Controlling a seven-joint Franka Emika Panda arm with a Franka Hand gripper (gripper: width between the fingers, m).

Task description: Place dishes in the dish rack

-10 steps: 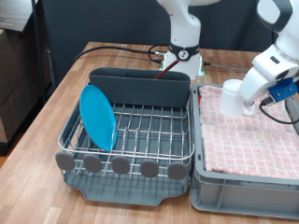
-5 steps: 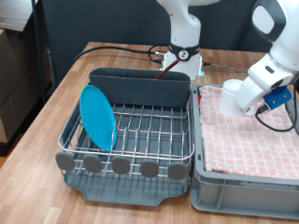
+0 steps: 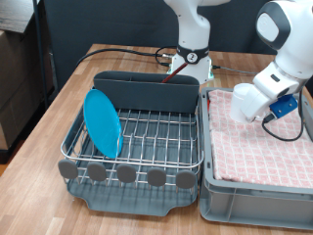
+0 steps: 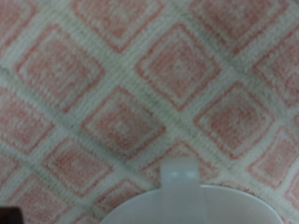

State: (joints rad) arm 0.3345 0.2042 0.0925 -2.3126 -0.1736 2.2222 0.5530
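Over the crate: the gripper [image 3: 242, 104] hangs low above the pink cloth [image 3: 262, 147], at its end nearest the rack [image 3: 137, 137].
Mug: white, seen at the gripper [image 3: 241, 102]; in the wrist view its rim [image 4: 192, 204] and handle fill the edge.
Fingers: still open, not yet gripping it.
Plate: already upright in the rack [image 3: 102, 122].
Spoon: reddish, in the rack's caddy [image 3: 172, 76].
Doing it well: I'd say lift the mug straight, clear of the crate wall [image 3: 256, 201] beside the rack.

Work surface: wooden table [image 3: 59, 117]
Dish rack [image 3: 137, 132] sits directly on it; grey crate [image 3: 256, 196] touches the rack's exterior-view right side; black cable [image 3: 112, 51] lies beyond the rack
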